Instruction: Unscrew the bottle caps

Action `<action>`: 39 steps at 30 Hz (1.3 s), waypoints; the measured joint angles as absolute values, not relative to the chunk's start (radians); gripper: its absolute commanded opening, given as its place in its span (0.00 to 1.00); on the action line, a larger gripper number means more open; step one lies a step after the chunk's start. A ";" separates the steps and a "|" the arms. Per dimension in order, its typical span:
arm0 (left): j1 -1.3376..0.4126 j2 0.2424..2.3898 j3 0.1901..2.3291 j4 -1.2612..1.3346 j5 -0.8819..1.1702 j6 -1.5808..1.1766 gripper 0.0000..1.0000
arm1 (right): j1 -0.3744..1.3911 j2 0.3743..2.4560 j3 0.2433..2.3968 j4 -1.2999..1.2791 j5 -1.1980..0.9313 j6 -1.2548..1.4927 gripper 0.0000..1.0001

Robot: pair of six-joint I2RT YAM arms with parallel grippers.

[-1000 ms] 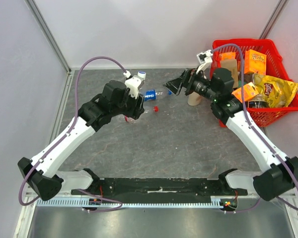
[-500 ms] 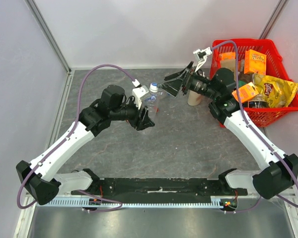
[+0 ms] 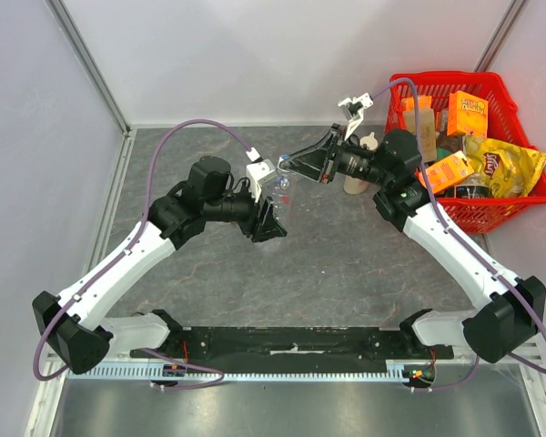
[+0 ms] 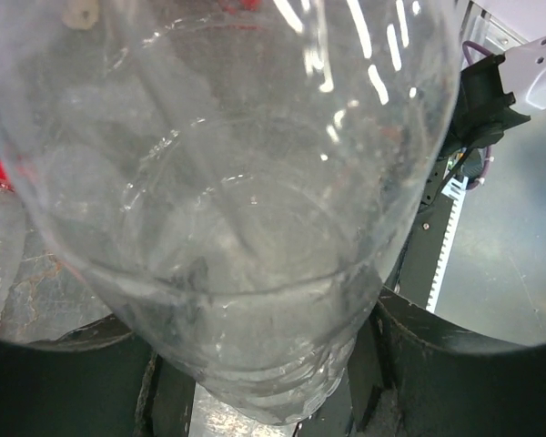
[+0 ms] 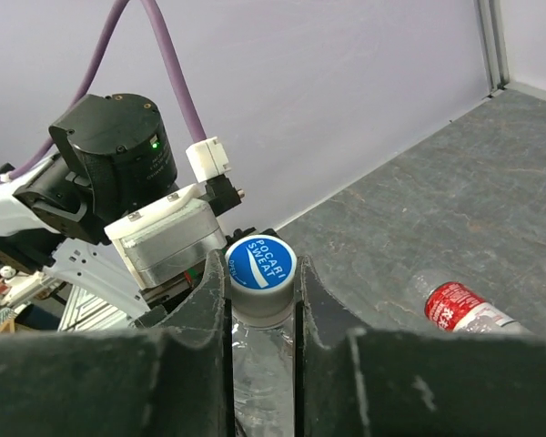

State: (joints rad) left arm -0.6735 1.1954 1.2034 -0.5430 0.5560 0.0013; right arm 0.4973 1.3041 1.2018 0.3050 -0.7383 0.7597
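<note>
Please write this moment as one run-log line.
left tool: holds clear bottle | right tool: shut on blue cap | cap not yet off

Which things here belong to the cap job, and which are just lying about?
Job: clear bottle in the left fingers; its blue-topped cap, pinched by the right fingers; red-label bottle lying down.
Lying about: beige bottle; red basket; chips bag; orange box.

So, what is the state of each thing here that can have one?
clear bottle: lifted off the table, held near its base.
blue cap: on the clear bottle's neck, not yet off.
left gripper: shut on the clear bottle.
right gripper: shut on the blue cap.
red-label bottle: lying on its side, untouched.
red basket: upright, filled with snack packets.
</note>
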 measured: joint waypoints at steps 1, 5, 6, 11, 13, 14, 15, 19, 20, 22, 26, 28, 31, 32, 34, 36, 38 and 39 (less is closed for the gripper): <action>-0.673 1.195 1.203 -0.543 0.559 -0.004 0.44 | 0.495 1.304 1.198 0.308 -0.741 0.754 0.00; -0.674 1.195 1.203 -0.546 0.547 -0.007 0.63 | 0.495 1.304 1.189 0.321 -0.736 0.752 0.00; -0.674 1.195 1.203 -0.548 0.542 -0.007 0.70 | 0.495 1.303 1.186 0.323 -0.734 0.753 0.00; -0.677 1.175 1.200 -0.548 0.478 -0.011 0.91 | 0.495 1.289 1.172 0.286 -0.668 0.749 0.00; -0.676 1.139 1.189 -0.539 0.440 -0.020 0.94 | 0.493 1.277 1.167 0.250 -0.619 0.748 0.00; -0.676 1.117 1.180 -0.530 0.421 -0.027 0.96 | 0.492 1.271 1.165 0.242 -0.596 0.749 0.00; -0.676 1.096 1.170 -0.518 0.411 -0.033 0.99 | 0.492 1.264 1.164 0.236 -0.577 0.751 0.00; -0.676 0.994 1.110 -0.451 0.350 -0.066 1.00 | 0.491 1.230 1.146 0.225 -0.480 0.780 0.00; -0.676 0.977 1.098 -0.435 0.338 -0.075 1.00 | 0.491 1.218 1.136 0.224 -0.450 0.795 0.00; -0.676 0.954 1.079 -0.403 0.317 -0.090 1.00 | 0.491 1.201 1.119 0.223 -0.408 0.822 0.00; -0.676 0.963 1.070 -0.364 0.285 -0.120 1.00 | 0.490 1.185 1.087 0.223 -0.337 0.889 0.00; -0.676 0.989 1.075 -0.360 0.271 -0.127 1.00 | 0.489 1.186 1.077 0.220 -0.317 0.915 0.00; -0.676 1.036 1.085 -0.361 0.260 -0.130 0.98 | 0.489 1.186 1.070 0.213 -0.302 0.939 0.00; -0.676 1.048 1.088 -0.363 0.259 -0.130 0.98 | 0.489 1.186 1.070 0.212 -0.295 0.944 0.00; -0.676 1.073 1.095 -0.364 0.261 -0.130 0.96 | 0.489 1.185 1.070 0.209 -0.283 0.951 0.00; -0.676 1.091 1.098 -0.364 0.264 -0.130 0.86 | 0.489 1.185 1.070 0.207 -0.275 0.952 0.00; -0.676 1.105 1.101 -0.364 0.273 -0.130 0.78 | 0.489 1.185 1.070 0.205 -0.266 0.954 0.00; -0.676 1.113 1.101 -0.364 0.279 -0.130 0.74 | 0.489 1.185 1.070 0.205 -0.263 0.954 0.00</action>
State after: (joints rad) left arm -0.6758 1.1130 1.1011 -0.3637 0.2790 -0.1303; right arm 0.4889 1.1847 1.0698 0.2050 -0.2634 0.9539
